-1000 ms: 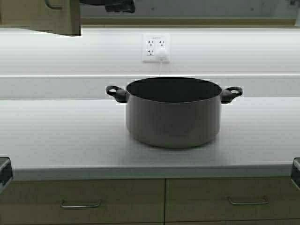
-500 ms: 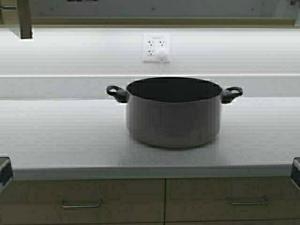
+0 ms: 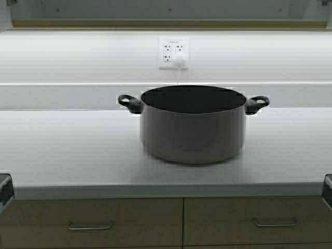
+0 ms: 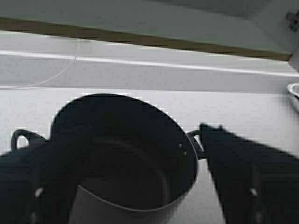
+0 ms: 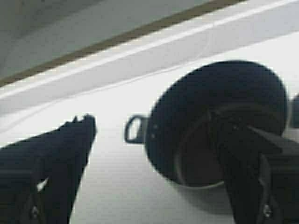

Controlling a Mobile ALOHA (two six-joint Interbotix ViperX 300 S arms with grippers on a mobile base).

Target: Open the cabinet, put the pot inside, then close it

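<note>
The grey pot [image 3: 192, 129] stands upright on the white counter, dark inside, with a black loop handle on each side. The cabinet [image 3: 166, 23] shows only as its tan bottom edge and grey inside along the top of the high view; its doors are out of view. Neither gripper shows in the high view. My left gripper [image 4: 128, 135] is open, above the pot [image 4: 117, 212], its fingers wide apart. My right gripper [image 5: 152, 121] is open, above the pot's [image 5: 210, 88] handle side, touching nothing.
A white wall outlet [image 3: 173, 53] with a plugged cord sits behind the pot. The counter [image 3: 67, 150] stretches to both sides. Tan drawers with horizontal handles [image 3: 89, 226] lie below its front edge. A pale round rim [image 4: 294, 93] shows at the counter's far side.
The cabinet's left door has swung out to the left and left the high view. The dark gripper at the top edge is gone from view. The pot has not moved.
</note>
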